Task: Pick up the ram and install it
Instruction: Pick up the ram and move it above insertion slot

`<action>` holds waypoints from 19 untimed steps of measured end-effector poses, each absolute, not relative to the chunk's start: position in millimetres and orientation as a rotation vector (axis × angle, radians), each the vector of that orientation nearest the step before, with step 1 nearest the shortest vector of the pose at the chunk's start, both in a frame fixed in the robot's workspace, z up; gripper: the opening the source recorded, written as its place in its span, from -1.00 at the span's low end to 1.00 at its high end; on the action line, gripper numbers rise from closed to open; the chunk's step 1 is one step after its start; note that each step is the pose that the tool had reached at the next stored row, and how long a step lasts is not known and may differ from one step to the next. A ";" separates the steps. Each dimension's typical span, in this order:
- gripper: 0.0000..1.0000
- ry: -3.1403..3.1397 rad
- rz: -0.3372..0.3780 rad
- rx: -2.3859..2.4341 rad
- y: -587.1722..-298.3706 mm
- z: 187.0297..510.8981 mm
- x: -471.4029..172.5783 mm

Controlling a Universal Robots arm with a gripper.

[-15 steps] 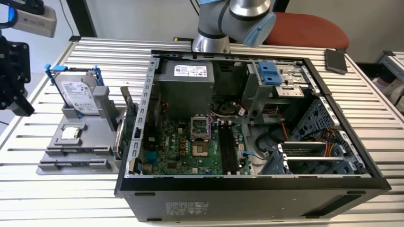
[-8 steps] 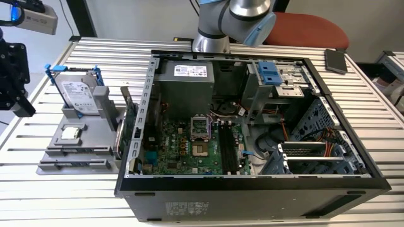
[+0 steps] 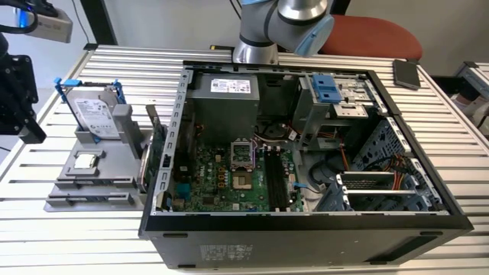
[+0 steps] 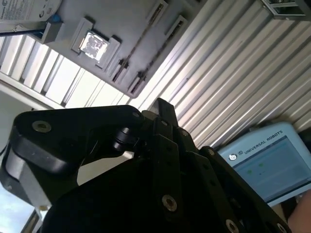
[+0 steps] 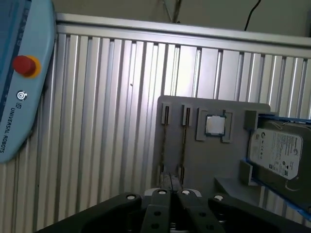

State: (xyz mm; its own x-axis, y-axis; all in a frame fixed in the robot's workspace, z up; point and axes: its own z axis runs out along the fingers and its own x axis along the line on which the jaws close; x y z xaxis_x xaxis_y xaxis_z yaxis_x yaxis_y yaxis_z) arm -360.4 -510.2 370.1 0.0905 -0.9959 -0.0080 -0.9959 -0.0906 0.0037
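Note:
Two thin dark ram sticks stand on edge in the slots of a grey holder (image 5: 214, 160). One ram (image 5: 164, 141) and the other beside it (image 5: 184, 141) show edge-on in the first wrist view, and one ram (image 4: 137, 41) shows in the second wrist view. My gripper (image 5: 171, 187) hovers off the holder's slotted end, apart from the sticks, with its fingers together and nothing between them. In the exterior view the gripper (image 3: 31, 136) hangs at the left edge, above the table beside the holder (image 3: 95, 172). The motherboard's black memory slots (image 3: 275, 180) lie inside the open computer case (image 3: 306, 220).
The holder also carries a silver hard drive in a blue frame (image 3: 95, 112) and a square processor chip (image 5: 215, 125). A green expansion card (image 3: 153, 152) stands between holder and case. A teach pendant (image 5: 22, 73) lies on the ribbed metal table (image 5: 112, 121). A phone (image 3: 406, 73) lies at the back right.

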 end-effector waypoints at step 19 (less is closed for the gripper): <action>-1.00 2.108 0.013 -2.326 -487.8 365.7 -359.7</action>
State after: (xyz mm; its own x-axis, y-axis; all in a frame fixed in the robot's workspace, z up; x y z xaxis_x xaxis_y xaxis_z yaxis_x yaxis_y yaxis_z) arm -359.7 -487.8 365.7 0.0981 -0.9951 -0.0083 -0.9952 -0.0982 0.0033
